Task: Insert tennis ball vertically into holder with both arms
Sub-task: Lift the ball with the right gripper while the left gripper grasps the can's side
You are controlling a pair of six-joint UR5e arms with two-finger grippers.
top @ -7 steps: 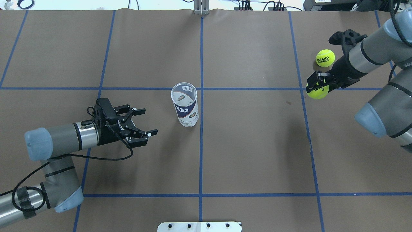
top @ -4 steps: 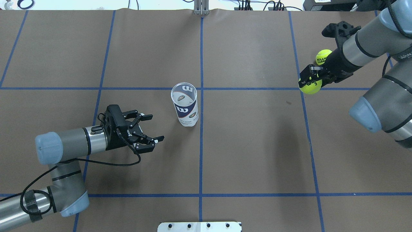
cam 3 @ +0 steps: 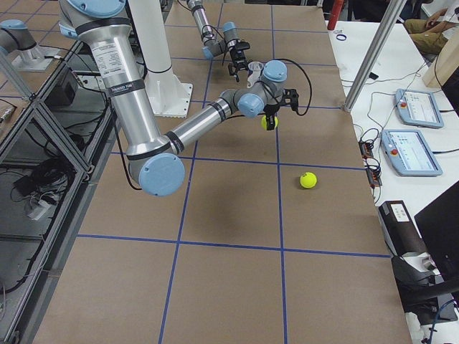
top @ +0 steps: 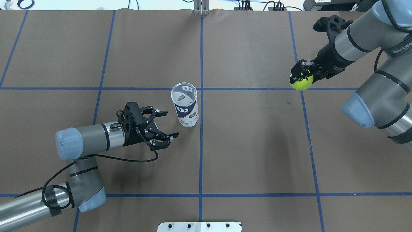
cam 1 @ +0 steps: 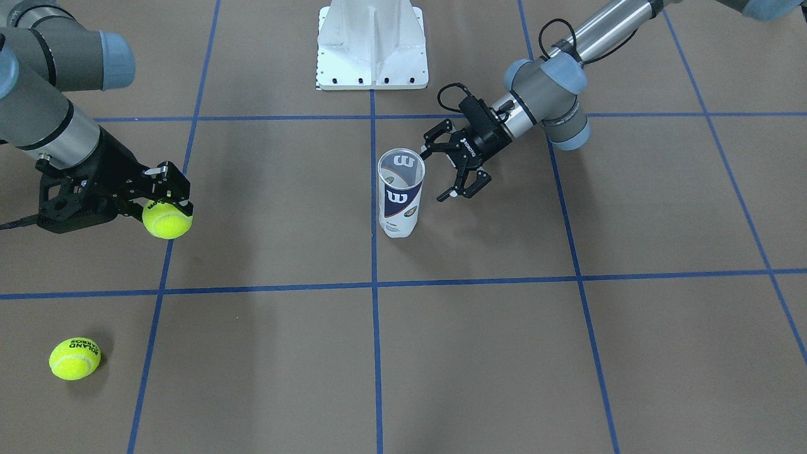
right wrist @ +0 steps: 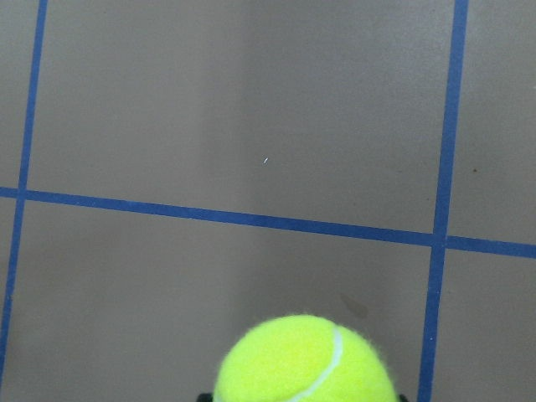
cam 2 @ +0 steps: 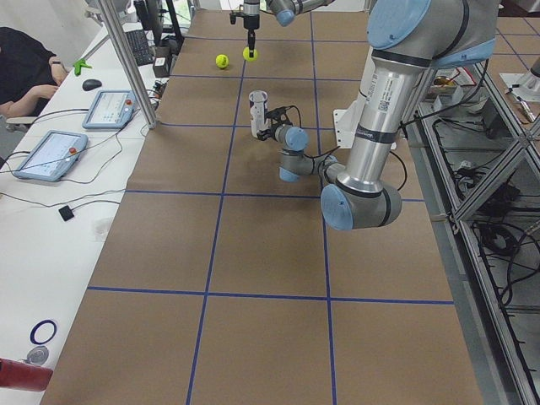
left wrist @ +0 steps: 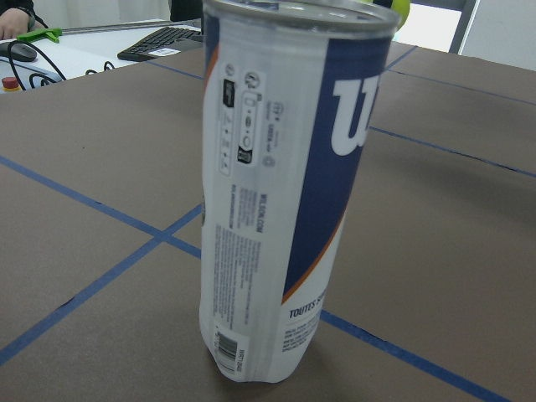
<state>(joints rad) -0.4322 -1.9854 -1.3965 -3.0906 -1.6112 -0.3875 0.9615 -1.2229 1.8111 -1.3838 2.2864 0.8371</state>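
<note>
Yellow loose ball (cam 1: 75, 358) lies well apart from upright holder (cam 1: 400, 202).

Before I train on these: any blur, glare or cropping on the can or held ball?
Left wrist view: holder sharp, little glare. Right wrist view: tennis ball cropped by the bottom edge, felt crisp. Overhead view: even light, faint shadows on the table.

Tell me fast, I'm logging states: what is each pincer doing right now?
Left pincer: open, empty, near the holder.
Right pincer: closed on a ball.
</note>
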